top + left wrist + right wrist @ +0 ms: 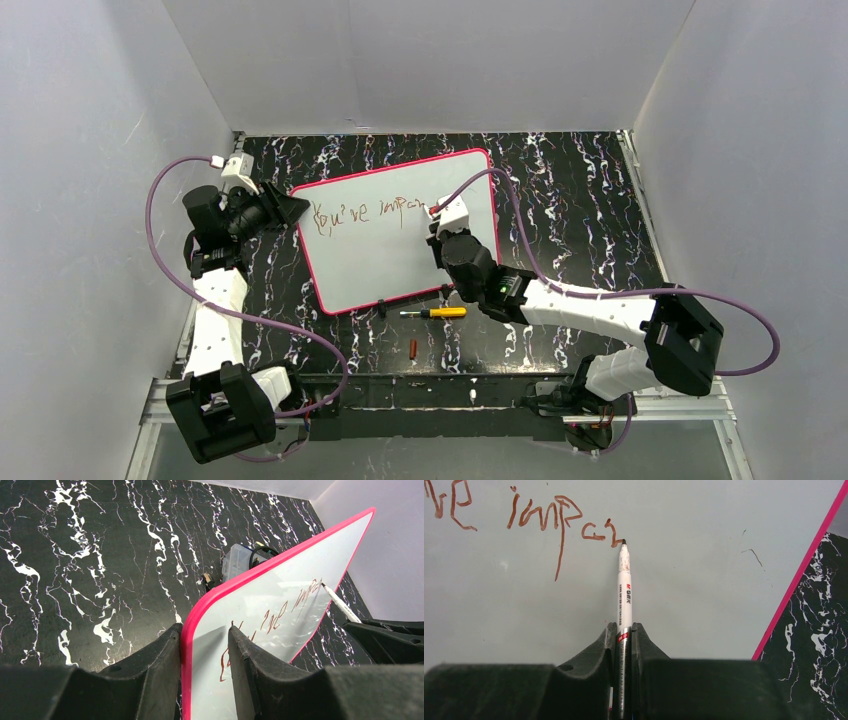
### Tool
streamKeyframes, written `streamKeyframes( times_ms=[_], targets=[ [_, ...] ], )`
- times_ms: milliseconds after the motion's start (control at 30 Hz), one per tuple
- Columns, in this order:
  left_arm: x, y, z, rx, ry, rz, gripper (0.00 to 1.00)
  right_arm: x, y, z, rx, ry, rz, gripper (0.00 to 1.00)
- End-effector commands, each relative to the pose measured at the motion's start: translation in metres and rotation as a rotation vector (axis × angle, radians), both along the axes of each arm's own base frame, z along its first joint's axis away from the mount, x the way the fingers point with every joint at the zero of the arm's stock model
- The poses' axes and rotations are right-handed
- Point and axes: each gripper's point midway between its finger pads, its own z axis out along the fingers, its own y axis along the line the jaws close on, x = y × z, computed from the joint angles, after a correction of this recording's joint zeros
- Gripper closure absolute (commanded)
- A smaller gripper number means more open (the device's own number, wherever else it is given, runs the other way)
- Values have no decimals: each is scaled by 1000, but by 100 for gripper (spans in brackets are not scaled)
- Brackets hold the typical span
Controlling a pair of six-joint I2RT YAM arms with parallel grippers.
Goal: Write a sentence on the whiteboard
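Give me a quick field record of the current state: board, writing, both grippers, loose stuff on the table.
whiteboard: pink-rimmed, left corner clamped
sentence: reddish-brown, roughly "You've imp...", unfinished
left gripper: shut on the whiteboard rim
right gripper: shut on the marker, tip at the last stroke
loose: yellow-handled tool and small red item on the table, by the board's near edge

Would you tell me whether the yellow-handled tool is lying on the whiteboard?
No, the yellow-handled tool lies on the black marbled table, just beyond the near edge of the whiteboard.
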Motion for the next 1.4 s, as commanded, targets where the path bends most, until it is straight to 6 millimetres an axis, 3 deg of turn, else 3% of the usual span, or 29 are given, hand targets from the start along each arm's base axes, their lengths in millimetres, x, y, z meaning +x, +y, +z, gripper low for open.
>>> streamKeyframes(
  times_ms=[0, 400, 833, 1133, 1367],
  targets=[
    [-8, -9, 12, 4, -43, -46, 64, 5, -8, 17, 59, -26, -54, 99],
    [-8, -9, 11, 1, -40, -47, 64, -3, -4, 38, 126, -76, 28, 99],
    [-7, -9, 10, 0, -37, -47, 64, 11, 3, 33, 98, -79, 5, 99],
    [-7, -9, 11, 0, -39, -47, 64, 16, -16, 27, 81, -65, -78, 99],
    [-8, -9, 11, 1, -39, -47, 64, 15, -16, 31, 87, -69, -62, 99]
  ],
)
